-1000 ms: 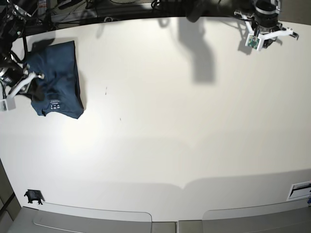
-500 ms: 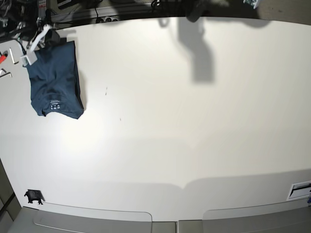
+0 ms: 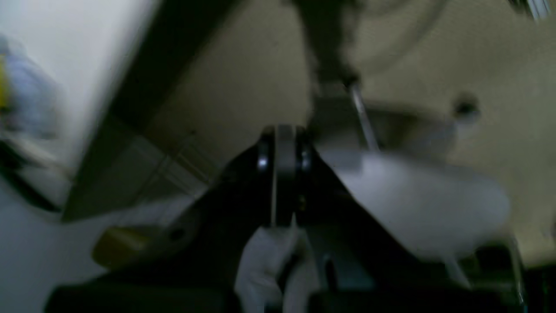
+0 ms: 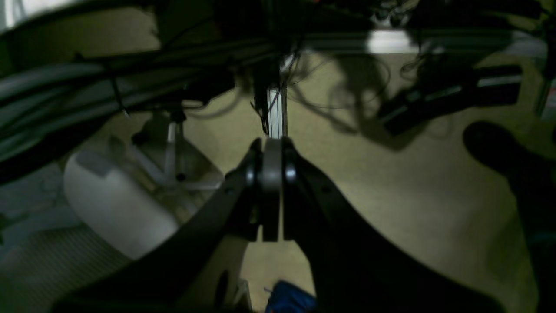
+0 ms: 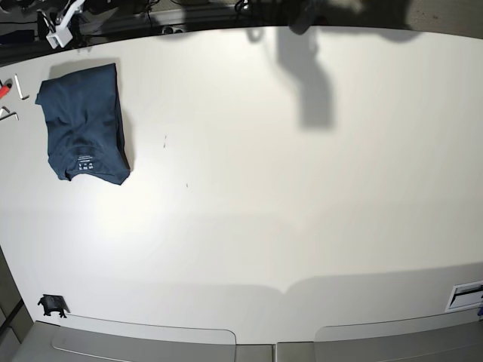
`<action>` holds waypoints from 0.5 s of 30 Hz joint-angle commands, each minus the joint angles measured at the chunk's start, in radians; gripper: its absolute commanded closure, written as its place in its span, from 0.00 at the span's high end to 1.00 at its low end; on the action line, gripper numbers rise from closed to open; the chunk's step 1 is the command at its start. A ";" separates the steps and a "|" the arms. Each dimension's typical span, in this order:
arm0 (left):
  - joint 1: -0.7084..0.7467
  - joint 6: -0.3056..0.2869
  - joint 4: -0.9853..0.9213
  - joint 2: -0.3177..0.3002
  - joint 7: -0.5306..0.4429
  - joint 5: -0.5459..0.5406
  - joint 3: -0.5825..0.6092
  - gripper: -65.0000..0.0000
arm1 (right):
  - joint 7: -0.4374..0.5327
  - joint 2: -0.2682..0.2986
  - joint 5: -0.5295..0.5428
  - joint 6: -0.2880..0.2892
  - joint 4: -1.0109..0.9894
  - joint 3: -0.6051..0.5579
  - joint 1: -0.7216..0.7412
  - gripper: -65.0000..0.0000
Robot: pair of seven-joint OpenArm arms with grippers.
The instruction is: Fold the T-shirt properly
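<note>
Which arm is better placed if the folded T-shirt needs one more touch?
Probably the right arm. The T-shirt lies folded at the base view's far left, and the shut right hand is just beyond that corner. The left hand, also shut, is out of the base view.

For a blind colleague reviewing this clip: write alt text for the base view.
A dark teal-blue short-sleeved cotton T-shirt lies folded into a compact rectangle near the far left corner of a large white table, its small white collar label showing. A white part of the right arm shows at the top left edge; the left arm is out of view.
</note>
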 commanded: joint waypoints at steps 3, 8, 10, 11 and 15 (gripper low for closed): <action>0.021 -0.062 -0.159 -0.003 -0.062 -0.087 -0.001 0.00 | 0.001 0.013 0.016 0.011 0.012 0.011 -0.032 0.00; -0.061 -0.092 -0.541 -0.003 -0.232 -0.235 -0.001 0.00 | 0.001 0.013 0.018 0.011 0.012 0.010 -0.031 0.00; -0.143 -0.092 -0.707 -0.003 -0.291 -0.290 -0.001 0.00 | 0.001 0.013 0.018 0.011 0.011 0.010 -0.031 0.00; -0.188 -0.092 -0.789 -0.002 -0.317 -0.316 -0.001 0.00 | 0.001 0.013 0.018 0.012 0.008 0.010 -0.031 0.00; -0.368 -0.092 -1.085 0.000 -0.397 -0.370 0.001 0.00 | 0.063 0.013 0.006 0.024 -0.026 -0.002 -0.013 0.00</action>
